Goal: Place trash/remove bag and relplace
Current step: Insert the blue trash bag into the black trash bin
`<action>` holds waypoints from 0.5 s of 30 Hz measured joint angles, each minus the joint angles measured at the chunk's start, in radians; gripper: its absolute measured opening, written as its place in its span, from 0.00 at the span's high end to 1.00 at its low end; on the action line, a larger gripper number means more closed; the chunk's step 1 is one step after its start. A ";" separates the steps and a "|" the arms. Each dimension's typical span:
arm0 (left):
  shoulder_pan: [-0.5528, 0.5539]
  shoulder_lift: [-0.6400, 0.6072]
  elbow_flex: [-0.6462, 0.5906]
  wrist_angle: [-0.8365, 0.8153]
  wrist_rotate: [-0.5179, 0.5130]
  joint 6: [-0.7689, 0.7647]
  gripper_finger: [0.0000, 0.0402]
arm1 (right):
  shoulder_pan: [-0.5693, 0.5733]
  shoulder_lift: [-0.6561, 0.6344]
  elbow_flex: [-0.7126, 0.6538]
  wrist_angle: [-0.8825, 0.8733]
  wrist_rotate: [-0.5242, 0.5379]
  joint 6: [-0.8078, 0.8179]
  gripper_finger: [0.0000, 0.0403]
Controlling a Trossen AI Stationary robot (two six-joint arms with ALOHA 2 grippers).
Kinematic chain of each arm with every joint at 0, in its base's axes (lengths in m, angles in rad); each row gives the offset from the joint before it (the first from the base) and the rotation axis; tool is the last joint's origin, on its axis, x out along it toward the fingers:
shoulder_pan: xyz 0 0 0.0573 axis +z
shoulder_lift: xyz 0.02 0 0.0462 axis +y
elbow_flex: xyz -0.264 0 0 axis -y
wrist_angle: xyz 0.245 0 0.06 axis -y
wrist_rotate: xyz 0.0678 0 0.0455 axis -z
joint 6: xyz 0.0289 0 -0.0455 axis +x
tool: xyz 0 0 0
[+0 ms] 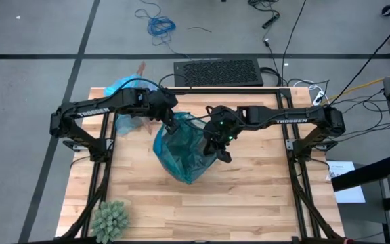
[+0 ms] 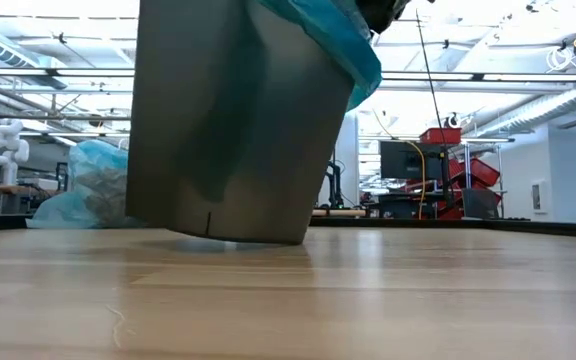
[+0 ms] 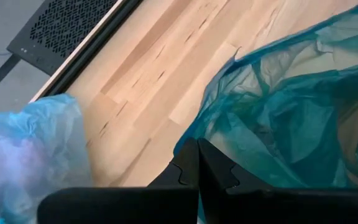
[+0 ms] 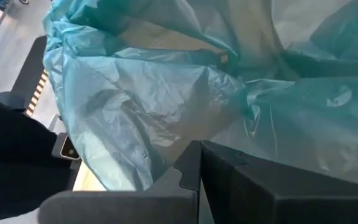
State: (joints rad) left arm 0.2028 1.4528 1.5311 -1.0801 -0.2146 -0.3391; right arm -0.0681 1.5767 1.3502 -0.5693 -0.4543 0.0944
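Two grippers, jaws pressed together, meet over one bin at mid-table. The left gripper [image 1: 174, 126] sits at the bin's back-left edge; its wrist view shows both fingers [image 3: 199, 169] closed flat against each other, tips at the edge of a teal-green liner [image 3: 291, 106], w/ no plastic clearly seen between them. The right gripper [image 1: 219, 150] is at the bin's right side, fingers [image 4: 194, 168] likewise closed, the teal plastic bunched right in front of them; whether any of it is pinched, can't tell.

One grey bin [image 2: 233, 120] stands tilted, its base edge lifted off the wood on one side in the low view, the teal liner spilling over its rim at upper right. From above, the liner covers the bin's mouth entirely.

One light sky-blue bag [image 1: 122, 89], full and crinkled, lies on the table's back-left corner, partly under the left arm [image 1: 103, 107] and apart from the bin; the low view shows it behind the bin's left side. Pale lumps show faintly through the plastic; contents can't be counted.

One green spiky ball [image 1: 111, 218] rests at the front-left corner, well apart from everything else. The right arm [image 1: 283, 116] reaches in from the table's right side. One black perforated panel [image 1: 218, 72] lies on the floor just behind the wooden table [image 1: 249, 196].
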 joint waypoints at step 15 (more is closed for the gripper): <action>-0.141 0.000 0.000 -0.024 -0.104 -0.190 1.00 | -0.010 -0.001 0.135 -0.052 -0.016 -0.029 1.00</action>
State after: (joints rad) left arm 0.0621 1.4528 1.5311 -1.1039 -0.3189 -0.5288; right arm -0.0781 1.5761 1.4857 -0.6210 -0.4702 0.0651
